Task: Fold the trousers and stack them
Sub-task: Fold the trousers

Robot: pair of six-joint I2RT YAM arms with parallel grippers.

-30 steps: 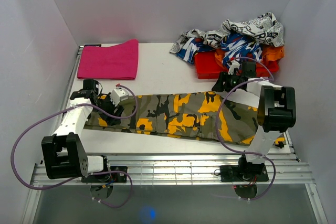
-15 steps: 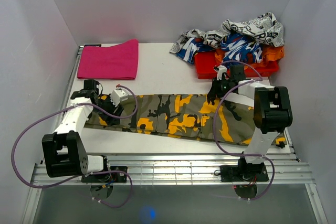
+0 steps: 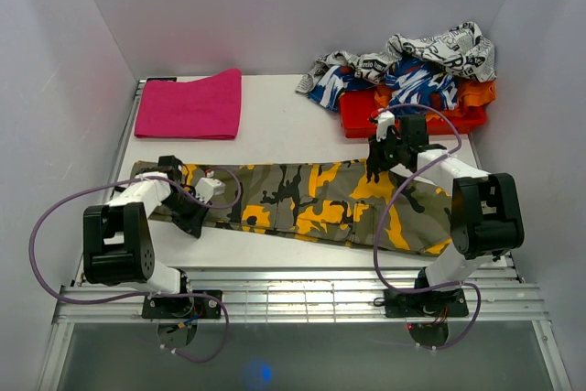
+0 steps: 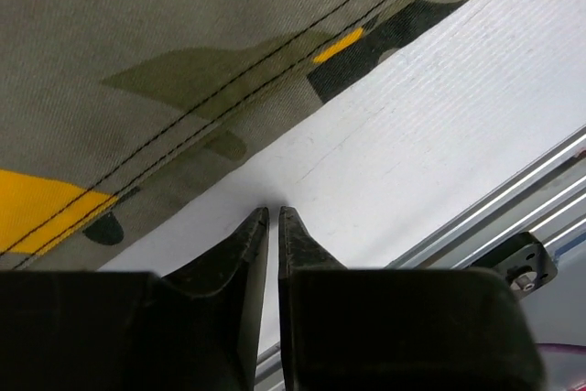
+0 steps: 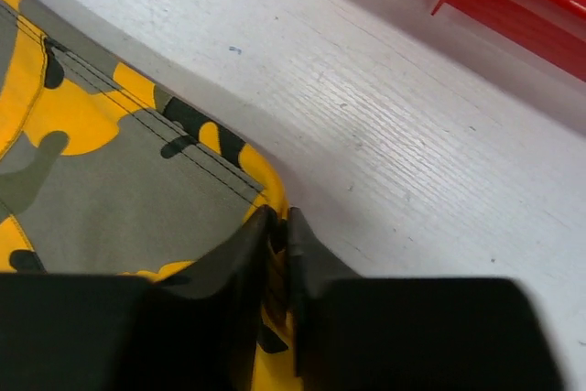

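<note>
Judging by the layout, the first fold is already made: the camouflage trousers lie full length on the desk, folded lengthwise and unstacked. My right hand is clamped on their far edge, cloth bunched between its fingers. My left hand has its fingers nearly together, with the near hem just beyond the tips. They do not pinch it.

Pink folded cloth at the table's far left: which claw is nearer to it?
Left. The left claw is at the trousers' near edge, straight in front of the pink cloth; the right claw grips their far edge, well off to the right.
</note>
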